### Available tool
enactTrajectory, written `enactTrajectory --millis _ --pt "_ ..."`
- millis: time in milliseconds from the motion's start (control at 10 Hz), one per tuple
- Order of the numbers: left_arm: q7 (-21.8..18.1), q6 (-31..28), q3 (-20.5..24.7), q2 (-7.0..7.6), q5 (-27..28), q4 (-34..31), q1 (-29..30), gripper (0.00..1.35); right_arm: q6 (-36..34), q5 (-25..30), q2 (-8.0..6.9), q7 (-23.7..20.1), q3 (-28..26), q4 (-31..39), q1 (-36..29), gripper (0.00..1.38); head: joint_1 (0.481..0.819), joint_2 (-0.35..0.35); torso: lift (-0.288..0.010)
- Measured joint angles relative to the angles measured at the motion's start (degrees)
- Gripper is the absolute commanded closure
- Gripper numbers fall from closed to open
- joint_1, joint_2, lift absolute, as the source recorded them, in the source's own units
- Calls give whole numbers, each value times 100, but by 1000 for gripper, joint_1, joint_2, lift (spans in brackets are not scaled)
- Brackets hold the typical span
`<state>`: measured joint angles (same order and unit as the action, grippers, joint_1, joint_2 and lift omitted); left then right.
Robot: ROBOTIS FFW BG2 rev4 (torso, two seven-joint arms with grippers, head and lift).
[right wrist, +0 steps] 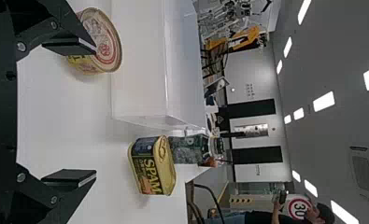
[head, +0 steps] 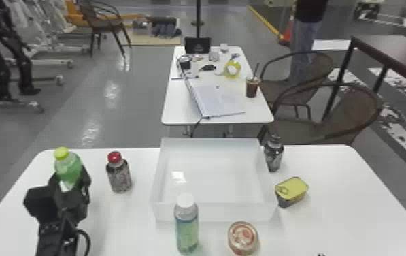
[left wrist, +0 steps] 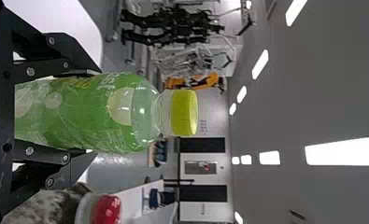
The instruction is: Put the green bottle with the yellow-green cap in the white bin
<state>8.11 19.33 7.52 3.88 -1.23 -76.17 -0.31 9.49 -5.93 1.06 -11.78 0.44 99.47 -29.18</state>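
Where the left hand (head: 70, 179) grips, its fingers flank the green bottle (left wrist: 95, 114).

A white table (head: 174, 109) stands beyond the white worktop (head: 341, 177) on a shiny grey floor (head: 137, 85), with brown chairs (head: 372, 102) and a dark table (head: 395, 47) to the right. A yellow stripe (head: 266, 23) runs farther back. The left wrist view shows bright lights (left wrist: 343, 151) on a grey ceiling (left wrist: 289, 102) and a pale wall (left wrist: 213, 105)
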Motion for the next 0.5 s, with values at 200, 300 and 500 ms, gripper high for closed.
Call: enactTrajectory --millis 200,300,500 --pt "-380 -36 -301 1 213 -1046 240 932 0 -10 -9 0 0 -14 8 337 549 0 -100" --pt "-744 -204 -492 -3 234 -1384 249 932 0 -19 -10 0 4 -23 17 337 549 0 -100" --pt "-1477 -548 -990 -10 202 -1617 101 932 0 -31 -10 -17 17 -54 41 338 549 0 -100"
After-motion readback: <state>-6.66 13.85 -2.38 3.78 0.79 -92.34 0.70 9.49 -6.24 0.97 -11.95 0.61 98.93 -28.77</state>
